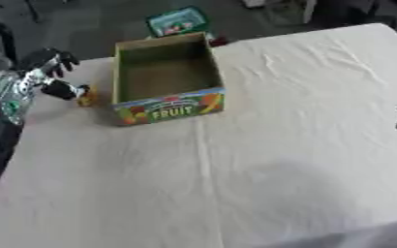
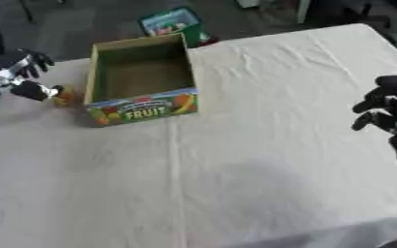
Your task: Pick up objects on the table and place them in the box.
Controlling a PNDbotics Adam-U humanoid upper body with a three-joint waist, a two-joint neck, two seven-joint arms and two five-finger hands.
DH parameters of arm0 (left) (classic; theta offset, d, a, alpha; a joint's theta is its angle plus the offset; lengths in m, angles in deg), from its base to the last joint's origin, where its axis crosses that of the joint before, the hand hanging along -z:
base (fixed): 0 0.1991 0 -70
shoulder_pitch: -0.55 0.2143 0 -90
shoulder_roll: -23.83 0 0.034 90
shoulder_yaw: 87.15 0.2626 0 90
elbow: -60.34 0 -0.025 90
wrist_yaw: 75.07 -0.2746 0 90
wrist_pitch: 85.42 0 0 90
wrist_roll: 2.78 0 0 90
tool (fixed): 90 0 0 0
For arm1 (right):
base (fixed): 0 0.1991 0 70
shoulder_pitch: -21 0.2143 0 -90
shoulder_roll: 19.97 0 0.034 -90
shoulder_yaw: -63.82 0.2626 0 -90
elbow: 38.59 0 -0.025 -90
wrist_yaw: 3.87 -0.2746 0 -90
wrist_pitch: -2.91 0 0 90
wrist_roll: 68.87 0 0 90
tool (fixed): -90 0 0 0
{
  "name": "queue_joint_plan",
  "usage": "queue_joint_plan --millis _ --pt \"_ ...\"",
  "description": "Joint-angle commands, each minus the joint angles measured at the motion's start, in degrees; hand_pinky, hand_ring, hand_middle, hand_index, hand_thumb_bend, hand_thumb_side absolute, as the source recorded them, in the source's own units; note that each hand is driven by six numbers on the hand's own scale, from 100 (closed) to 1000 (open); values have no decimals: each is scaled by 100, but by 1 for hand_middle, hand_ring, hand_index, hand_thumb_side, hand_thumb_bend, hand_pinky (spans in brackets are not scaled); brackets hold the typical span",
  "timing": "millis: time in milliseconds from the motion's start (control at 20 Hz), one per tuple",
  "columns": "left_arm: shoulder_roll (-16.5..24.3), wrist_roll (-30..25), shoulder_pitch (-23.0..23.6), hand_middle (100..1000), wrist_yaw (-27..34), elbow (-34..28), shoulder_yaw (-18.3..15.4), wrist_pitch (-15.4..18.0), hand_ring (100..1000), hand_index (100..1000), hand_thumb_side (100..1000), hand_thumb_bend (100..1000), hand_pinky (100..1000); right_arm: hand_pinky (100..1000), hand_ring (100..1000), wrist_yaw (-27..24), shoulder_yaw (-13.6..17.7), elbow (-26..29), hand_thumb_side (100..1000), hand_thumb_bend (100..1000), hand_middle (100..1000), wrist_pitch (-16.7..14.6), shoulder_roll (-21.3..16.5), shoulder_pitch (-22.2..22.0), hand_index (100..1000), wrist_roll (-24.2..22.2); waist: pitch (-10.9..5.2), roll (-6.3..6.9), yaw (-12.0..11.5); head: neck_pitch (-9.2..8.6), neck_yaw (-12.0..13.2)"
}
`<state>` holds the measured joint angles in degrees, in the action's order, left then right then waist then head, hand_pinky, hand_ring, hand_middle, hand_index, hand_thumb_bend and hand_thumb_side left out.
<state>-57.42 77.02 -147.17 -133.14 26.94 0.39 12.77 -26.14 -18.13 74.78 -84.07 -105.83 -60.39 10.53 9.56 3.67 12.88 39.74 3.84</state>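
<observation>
Your left hand (image 1: 56, 72) is right next to the small yellow thing (image 1: 86, 95), fingers spread and holding nothing. It sits on the counter (image 1: 278, 145) just left of the box (image 1: 168, 109). Your right hand (image 2: 390, 109) hangs far off, fingers curled, empty.

Soft, even daylight; both views are blurry, with a faint shadow on the tablecloth (image 1: 261, 184) toward 5 o'clock.

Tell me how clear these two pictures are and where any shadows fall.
Left eye view: soft all over, though FRUIT on the box reads; a broad faint shadow crosses the tablecloth at lower right. Right eye view: equally soft; the right hand and the small yellow thing by the left hand lack detail.
</observation>
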Motion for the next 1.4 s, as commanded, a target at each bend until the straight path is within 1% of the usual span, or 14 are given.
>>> queue_joint_plan --millis 50,350,550,800,850,1000,1200,1250,1400 --pt "79 -28 -69 673 -108 -19 -30 2 648 815 268 416 657 422 559 20 -3 122 573 100 530 -29 -84 73 693 -11 -62 -44 -3 -4 -21" --pt "20 -84 -10 682 -242 5 -11 29 658 818 280 450 660 422 559 29 -4 122 575 100 530 -35 -68 82 693 -19 -29 -59 -1 3 -34" --pt "-8 -86 34 674 -339 5 -8 9 649 814 276 480 653 422 559 37 -2 122 576 100 530 -37 -61 84 693 -21 -13 -64 -1 3 -47" --pt "-42 45 90 653 -432 20 -11 -45 630 799 272 473 641 421 559 50 -1 122 577 100 529 -37 -51 87 693 -26 9 -69 18 -4 -51" --pt "-48 91 97 626 -442 18 -12 -54 610 784 270 465 627 421 559 52 0 122 577 100 529 -38 -49 87 693 -26 13 -69 21 -3 -50" --pt "-64 231 120 591 -482 28 -6 -84 580 756 270 452 602 421 560 58 1 122 579 100 529 -37 -43 91 693 -28 25 -68 22 -1 -57" --pt "-65 333 132 499 -533 64 -4 -121 496 673 254 369 524 421 558 68 3 122 579 100 529 -34 -40 91 693 -30 33 -66 14 2 -67" --pt "-62 360 134 457 -545 66 -5 -128 460 631 244 329 491 421 558 70 3 122 579 100 529 -34 -39 91 693 -31 33 -66 12 4 -71" --pt "-54 439 152 384 -577 79 -8 -147 397 555 232 270 444 421 558 73 6 122 579 100 529 -32 -36 92 693 -32 34 -68 4 4 -83"
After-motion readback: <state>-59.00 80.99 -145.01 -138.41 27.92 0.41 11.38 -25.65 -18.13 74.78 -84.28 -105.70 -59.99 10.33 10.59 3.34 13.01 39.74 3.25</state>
